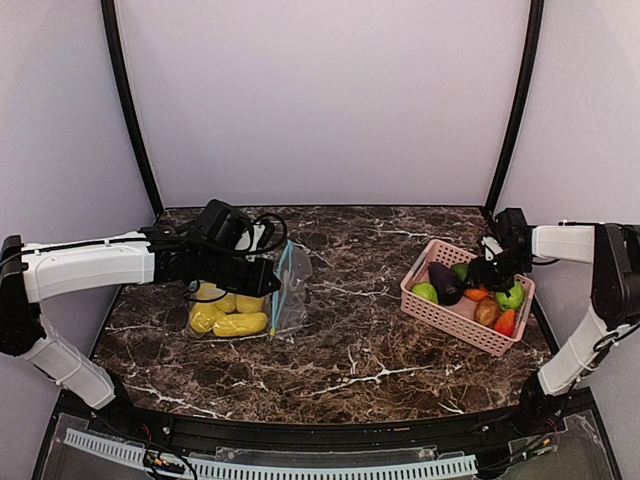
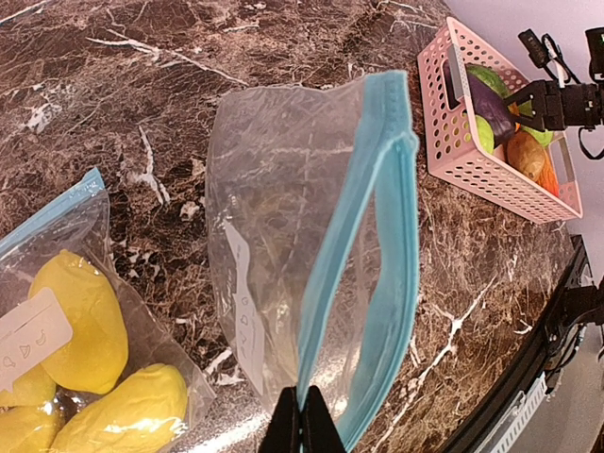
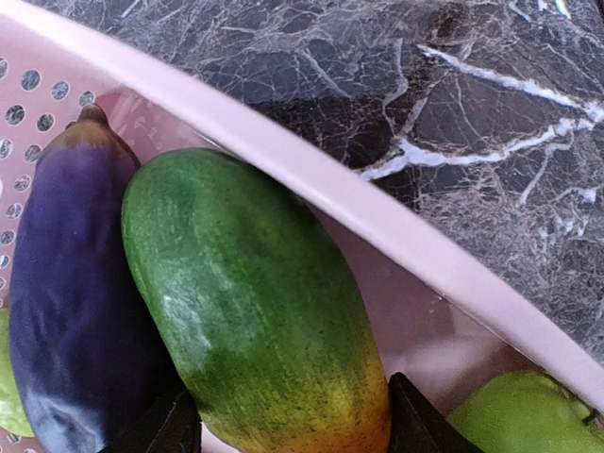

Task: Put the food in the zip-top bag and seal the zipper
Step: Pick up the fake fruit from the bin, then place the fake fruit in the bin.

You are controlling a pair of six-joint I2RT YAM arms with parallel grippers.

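The empty zip-top bag [image 2: 283, 236] is pinched upright by the closed left fingers [image 2: 283, 429]; a green mango [image 3: 255, 311], in the basket [image 3: 377, 217], is straddled by the right fingers [image 3: 415, 429] (whether gripped cannot be told). Filling and sealing remain.

We note a pink perforated basket [image 1: 447, 320] on the dark brown, white-veined surface [image 1: 350, 350]; inside it, a purple eggplant [image 3: 66, 311] beside a green-to-orange mango [image 3: 255, 311]; apart from it, a clear, blue-zippered bag [image 2: 283, 236].
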